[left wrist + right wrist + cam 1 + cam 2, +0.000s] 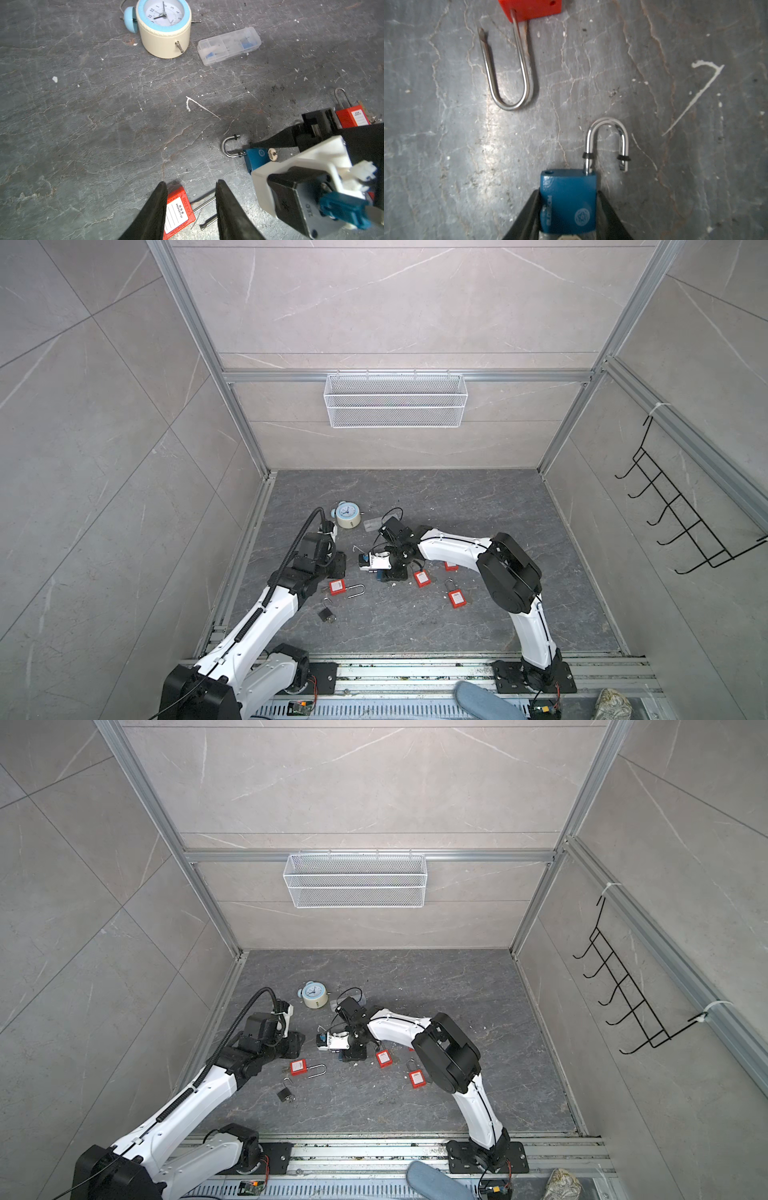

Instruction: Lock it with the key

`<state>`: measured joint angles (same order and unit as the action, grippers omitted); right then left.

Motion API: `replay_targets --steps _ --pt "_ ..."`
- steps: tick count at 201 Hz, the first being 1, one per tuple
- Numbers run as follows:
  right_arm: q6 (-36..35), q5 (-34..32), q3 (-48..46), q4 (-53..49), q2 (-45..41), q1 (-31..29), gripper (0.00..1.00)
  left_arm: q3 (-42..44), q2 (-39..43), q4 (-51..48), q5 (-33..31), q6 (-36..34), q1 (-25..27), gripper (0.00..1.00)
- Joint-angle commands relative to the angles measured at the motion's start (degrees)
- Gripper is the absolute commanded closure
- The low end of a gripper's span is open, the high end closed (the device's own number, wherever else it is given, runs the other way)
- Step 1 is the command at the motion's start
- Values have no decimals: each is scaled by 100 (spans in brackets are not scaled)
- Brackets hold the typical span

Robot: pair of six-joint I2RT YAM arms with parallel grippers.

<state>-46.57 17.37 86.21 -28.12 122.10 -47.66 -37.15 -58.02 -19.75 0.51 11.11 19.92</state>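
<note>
Blue padlock [569, 199] lies flat mid-counter [446, 145], right fingers [527, 218] pinching its body from both sides; shackle [606, 124] swung open, key [272, 154] seated in the base. Left fingers [153, 212] spread, empty, over a red padlock [178, 212]. Judged: compact metal, dense, rigid, painted sides slick, so clamp the flat body, press the shackle's crown, turn the key by its head.

I am logging both arms as white shells with black joint housings. Left arm [272, 605] is carrying a black corrugated conduit [292, 547]; right arm [449, 551], a thin black cable [457, 538]. Left end effector [191, 185] is showing black tapered fingers [153, 212]. Base plates [505, 679]: black, screwed.
</note>
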Motion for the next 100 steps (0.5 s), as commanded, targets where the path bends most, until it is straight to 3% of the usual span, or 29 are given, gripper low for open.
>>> replay_targets --steps 1,63,100 --pt "-198 46 -430 252 -652 -1 70 21 231 236 770 -782 -23 59" --pt "-717 807 -1104 58 -2199 411 70 879 1413 1493 2926 -2843 -15 57" --pt "-864 1175 -1409 -243 -2985 616 71 714 1390 1491 3574 -3733 3 55"
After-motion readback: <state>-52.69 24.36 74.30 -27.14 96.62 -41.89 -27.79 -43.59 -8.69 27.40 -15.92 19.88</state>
